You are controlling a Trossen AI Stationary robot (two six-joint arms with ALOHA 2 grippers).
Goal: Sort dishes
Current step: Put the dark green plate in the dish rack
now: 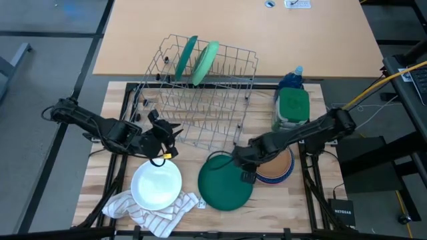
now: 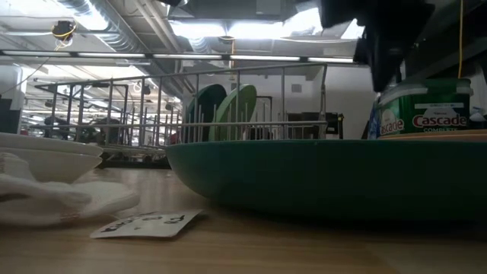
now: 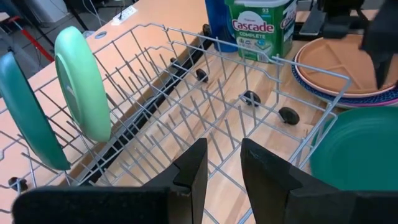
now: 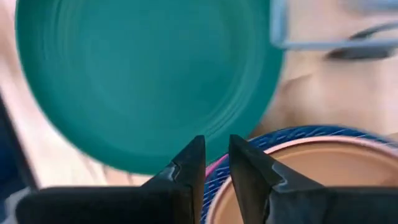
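Two plates (image 1: 197, 60) stand upright in the rack (image 1: 200, 93) at twelve o'clock. A bowl (image 1: 156, 186) sits on the cloth (image 1: 143, 207) at seven, a plate (image 1: 227, 183) beside it at six, stacked dishes (image 1: 280, 167) at four.

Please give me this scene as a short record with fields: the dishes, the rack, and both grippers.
rack: wire dish rack, holding a dark green plate and a light green plate, both upright
table dishes: white plate on striped cloth; dark green plate on table; tan plate stacked on blue plate
left gripper: empty, narrow gap, at the rack's near edge
right gripper: empty, narrow gap, above the stack's edge
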